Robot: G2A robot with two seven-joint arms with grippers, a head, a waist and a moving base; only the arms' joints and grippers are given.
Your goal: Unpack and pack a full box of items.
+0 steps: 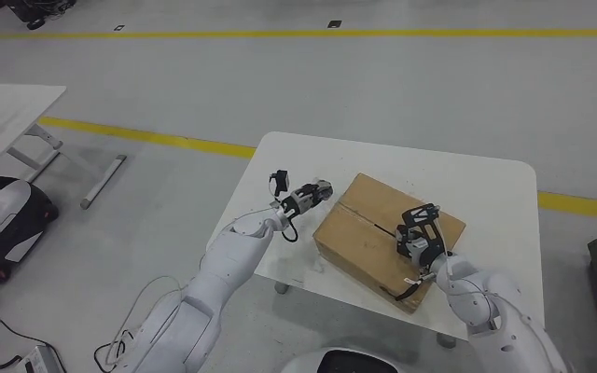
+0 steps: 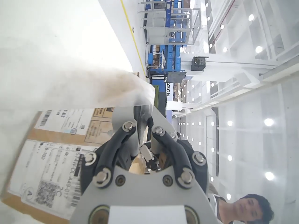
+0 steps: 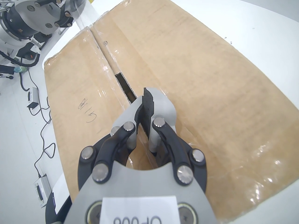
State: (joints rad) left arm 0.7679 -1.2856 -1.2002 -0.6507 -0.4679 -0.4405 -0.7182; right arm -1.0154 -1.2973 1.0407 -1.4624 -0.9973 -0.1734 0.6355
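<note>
Left gripper [image 1: 326, 190] pinches tape strip [image 3: 80, 15] beside box [image 1: 368, 228] — right gripper [image 3: 146, 102] clenched over seam [image 3: 102, 47].

Bright, even light in all views, no dim corners. Left wrist view: rows of round ceiling lamps [image 2: 268, 122] overhead, each burnt to white spot. Tape strip [image 2: 70, 82] close to lens washes out to pale haze. Right wrist view: clear film on box [image 3: 186, 71] throws patchy glare along seam and at near corner. Box edges bow outward toward frame rim, wide-lens bend. Top view: shadows on floor [image 1: 326, 84] soft and faint; table [image 1: 466, 177] top near blown white.
</note>
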